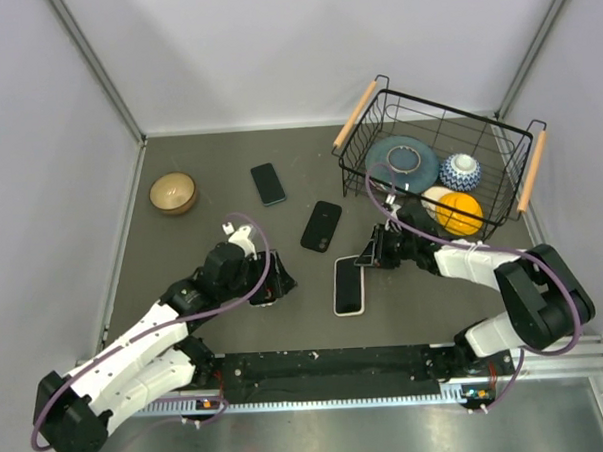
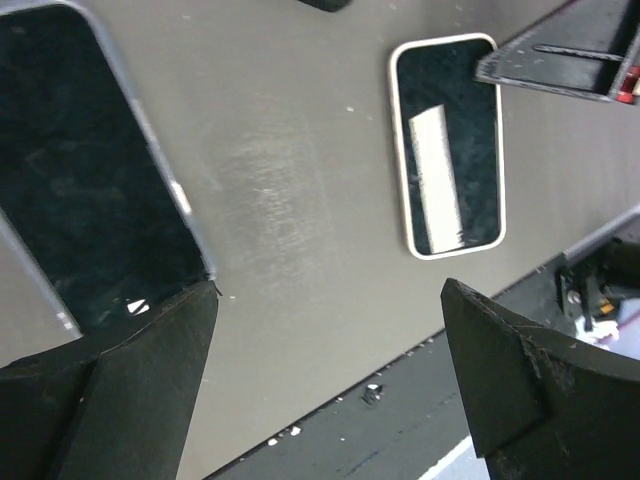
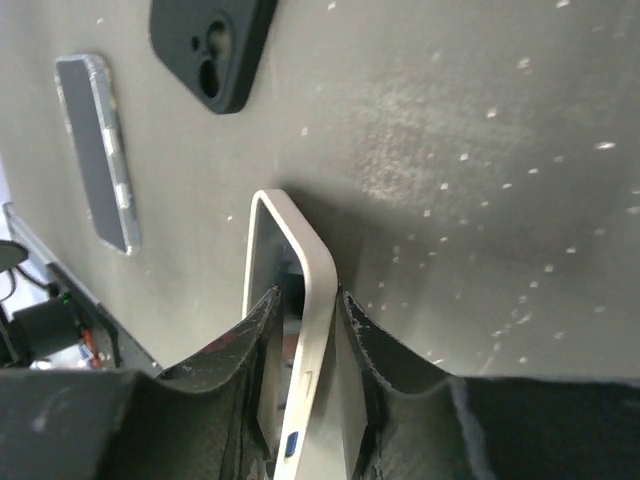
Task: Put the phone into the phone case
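**Item 1.** Flat white-rimmed phone (image 1: 348, 289) with a dark glass screen. It lies screen up on the dark grey tabletop (image 1: 229, 159), close to the near edge and about midway along it.

**Item 2.** Right gripper (image 3: 305, 298). It is set at the far end of the white-rimmed phone. The fingers stand narrowly apart with the white rim between them, and they are opening.

**Item 3.** Left gripper (image 2: 328, 290). The fingers are spread wide with nothing between them. It hangs well above the tabletop, left of the white-rimmed phone and near the near edge.

**Item 4.** Dark clear-rimmed phone (image 2: 90, 180). It lies flat, below the left gripper. The top view mostly hides it under that gripper.

**Item 5.** Black phone case (image 1: 322, 226) with a camera cut-out. It is empty and lies near the middle of the tabletop.

**Item 6.** Slim dark-screened phone (image 1: 268, 183). It lies flat toward the far edge, left of centre, well apart from both grippers.

**Item 7.** Round wooden bowl (image 1: 173, 193). It stands upright toward the left edge, in the far half.

**Item 8.** Black wire basket (image 1: 446, 103) with wooden handles, at the far right corner. It holds:
- a blue plate (image 1: 402, 162)
- a blue-and-white bowl (image 1: 461, 169)
- an orange ball (image 1: 459, 214)
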